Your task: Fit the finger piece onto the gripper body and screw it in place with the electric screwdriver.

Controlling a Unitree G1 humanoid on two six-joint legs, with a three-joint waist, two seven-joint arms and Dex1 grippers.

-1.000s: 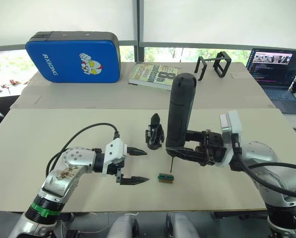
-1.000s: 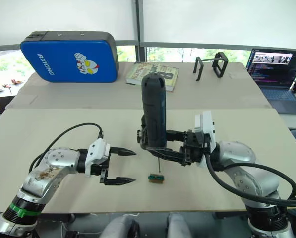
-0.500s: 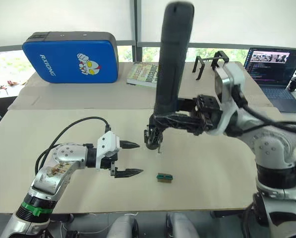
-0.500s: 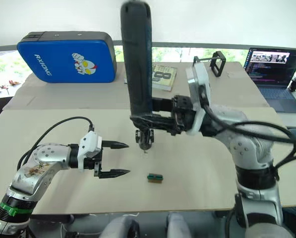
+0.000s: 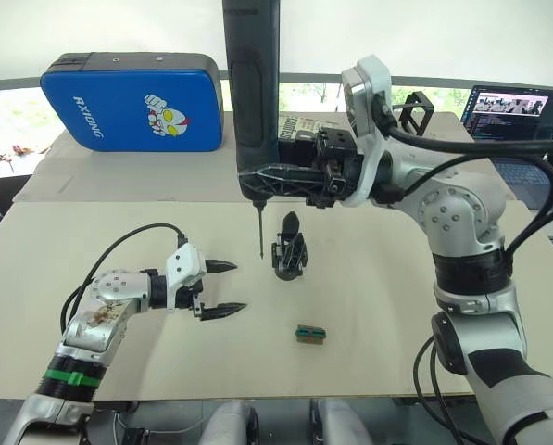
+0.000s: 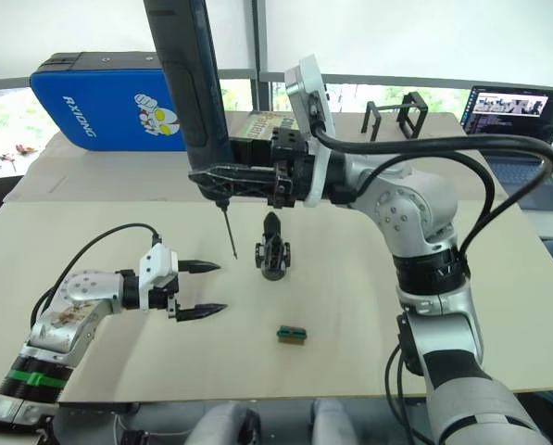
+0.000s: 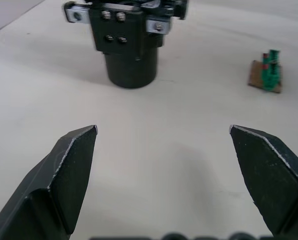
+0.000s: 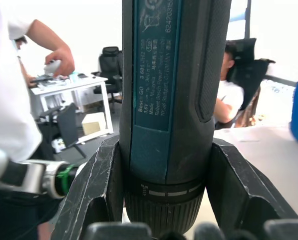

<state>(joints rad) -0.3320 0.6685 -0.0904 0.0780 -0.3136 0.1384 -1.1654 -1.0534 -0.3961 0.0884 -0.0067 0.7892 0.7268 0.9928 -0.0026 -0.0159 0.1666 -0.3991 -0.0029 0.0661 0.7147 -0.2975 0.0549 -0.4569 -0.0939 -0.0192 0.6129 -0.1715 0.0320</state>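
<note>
- Spanning the scene, the beige worktop (image 5: pixel 424 306) carries the small black puck-based gripper body (image 5: pixel 288 252) at its middle.
- Right end effector (image 5: pixel 285 181) clenches the dark grey pen-shaped electric screwdriver (image 5: pixel 254 93) upright, raised, bit beside the body; misalignment risks knocking it over.
- Left end effector (image 5: pixel 222 287) hovers spread, empty.

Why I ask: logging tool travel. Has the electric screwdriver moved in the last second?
Yes. The electric screwdriver rose and went left: its bit, formerly near the green connector, now hangs left of the gripper body.
</note>
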